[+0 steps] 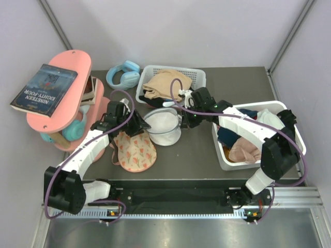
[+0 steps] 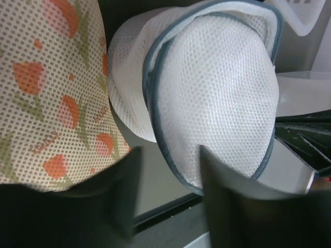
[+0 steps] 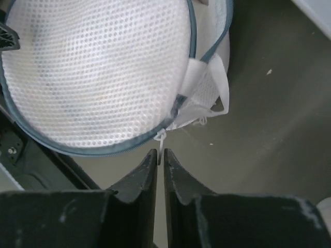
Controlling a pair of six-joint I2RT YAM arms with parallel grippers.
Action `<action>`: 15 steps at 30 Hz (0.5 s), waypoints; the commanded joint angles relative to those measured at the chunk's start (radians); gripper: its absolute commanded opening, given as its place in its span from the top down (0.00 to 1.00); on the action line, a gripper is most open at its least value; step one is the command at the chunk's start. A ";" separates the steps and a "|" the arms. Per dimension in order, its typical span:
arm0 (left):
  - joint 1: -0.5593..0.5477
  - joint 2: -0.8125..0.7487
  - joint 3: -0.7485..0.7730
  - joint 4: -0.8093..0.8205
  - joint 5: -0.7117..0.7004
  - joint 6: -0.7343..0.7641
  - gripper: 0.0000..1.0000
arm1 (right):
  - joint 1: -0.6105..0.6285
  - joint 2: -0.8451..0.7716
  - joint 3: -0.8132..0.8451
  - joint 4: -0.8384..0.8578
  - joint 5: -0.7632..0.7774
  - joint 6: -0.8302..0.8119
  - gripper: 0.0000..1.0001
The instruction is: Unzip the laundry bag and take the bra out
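The white mesh laundry bag with a grey zip rim sits mid-table; it fills the left wrist view and the right wrist view. The peach flowered mesh bag lies on the table left of the white bag, outside it, and also shows in the left wrist view. My left gripper is open at the bag's left edge, the rim passing between its fingers without being clamped. My right gripper is at the bag's right side, shut on the small white zip pull.
A white slatted basket with a tan garment stands behind the bag. A larger white bin of clothes is at the right. Blue headphones lie at the back. A pink shelf with a book stands at the left.
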 commanded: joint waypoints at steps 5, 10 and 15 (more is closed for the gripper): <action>0.005 -0.094 0.112 -0.057 -0.070 0.003 0.12 | -0.008 -0.067 0.173 -0.163 0.123 -0.083 0.40; 0.021 -0.128 0.160 -0.141 -0.168 -0.012 0.05 | 0.064 -0.072 0.303 -0.231 0.195 -0.128 0.32; 0.033 -0.137 0.161 -0.211 -0.242 -0.024 0.04 | 0.228 -0.013 0.363 -0.183 0.194 -0.125 0.32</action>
